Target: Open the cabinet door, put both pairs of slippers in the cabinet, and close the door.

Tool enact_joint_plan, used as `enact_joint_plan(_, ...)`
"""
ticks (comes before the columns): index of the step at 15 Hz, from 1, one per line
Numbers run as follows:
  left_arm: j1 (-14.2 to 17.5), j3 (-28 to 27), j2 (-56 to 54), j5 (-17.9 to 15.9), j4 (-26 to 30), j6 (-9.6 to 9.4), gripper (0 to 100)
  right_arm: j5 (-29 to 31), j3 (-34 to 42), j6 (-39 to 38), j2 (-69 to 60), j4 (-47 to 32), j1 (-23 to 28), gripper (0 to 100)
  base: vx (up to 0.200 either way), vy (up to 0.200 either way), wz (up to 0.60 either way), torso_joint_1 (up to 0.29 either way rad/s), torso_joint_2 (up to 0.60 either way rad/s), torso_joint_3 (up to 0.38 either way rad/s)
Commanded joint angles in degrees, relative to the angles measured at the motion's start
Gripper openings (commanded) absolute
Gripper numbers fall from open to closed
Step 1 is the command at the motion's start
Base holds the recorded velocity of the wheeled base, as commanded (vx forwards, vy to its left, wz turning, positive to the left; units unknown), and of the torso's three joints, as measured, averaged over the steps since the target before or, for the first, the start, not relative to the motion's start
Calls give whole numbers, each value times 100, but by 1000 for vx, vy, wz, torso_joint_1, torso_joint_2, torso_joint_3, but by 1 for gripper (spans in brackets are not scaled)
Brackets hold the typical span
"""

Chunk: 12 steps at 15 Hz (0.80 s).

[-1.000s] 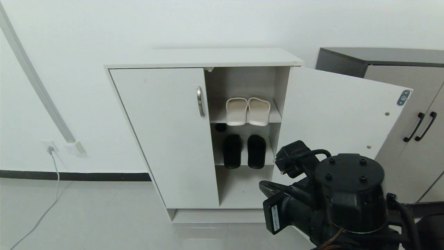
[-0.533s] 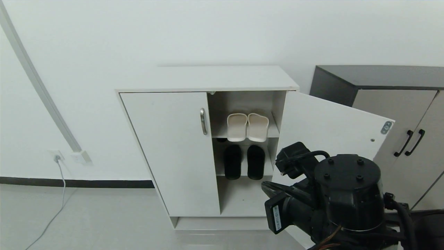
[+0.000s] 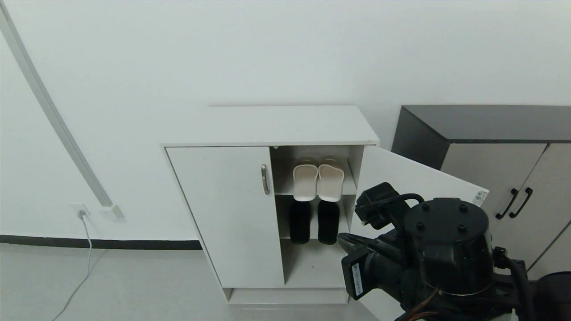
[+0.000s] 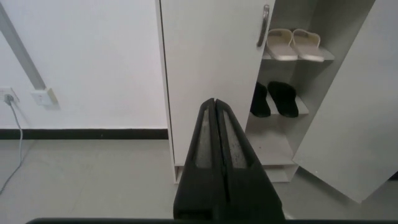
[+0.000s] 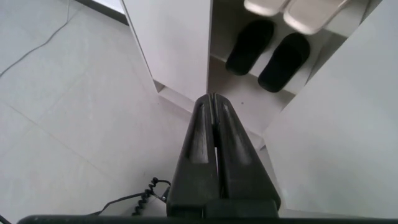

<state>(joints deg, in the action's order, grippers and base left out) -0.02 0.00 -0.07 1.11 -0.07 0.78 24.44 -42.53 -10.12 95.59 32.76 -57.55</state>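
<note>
The white cabinet [image 3: 285, 125] stands against the wall with its left door [image 3: 227, 214] shut and its right door [image 3: 415, 183] swung open. A cream pair of slippers [image 3: 318, 182] lies on the upper shelf, heels outward. A black pair of slippers [image 3: 313, 221] lies on the shelf below. My left gripper [image 4: 214, 102] is shut with nothing in it, in front of the shut door, well short of the cabinet. My right gripper [image 5: 214, 99] is also shut and empty, above the floor before the open compartment, with the black pair [image 5: 267, 53] beyond its tips.
A grey cabinet [image 3: 490, 178] with black handles stands just right of the open door. A wall socket [image 3: 80, 213] with a cable trailing to the floor is at the left. Bare floor [image 3: 134, 285] stretches in front and to the left.
The whole head view has shifted: the cabinet now sits lower and smaller in the picture, so the camera has risen. The slippers keep their places on the shelves.
</note>
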Motion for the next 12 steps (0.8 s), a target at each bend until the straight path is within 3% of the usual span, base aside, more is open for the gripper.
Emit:
enact_joint_plan(1,2,0,7,3,-1,1,0,-1,8,1,-5,3,-2,0,0,0,0,203,-520,-315)
enact_joint_plan(12,2,0,7,3,-1,1,0,-1,8,1,4,3,7,0,0,0,0,237,-555,-314)
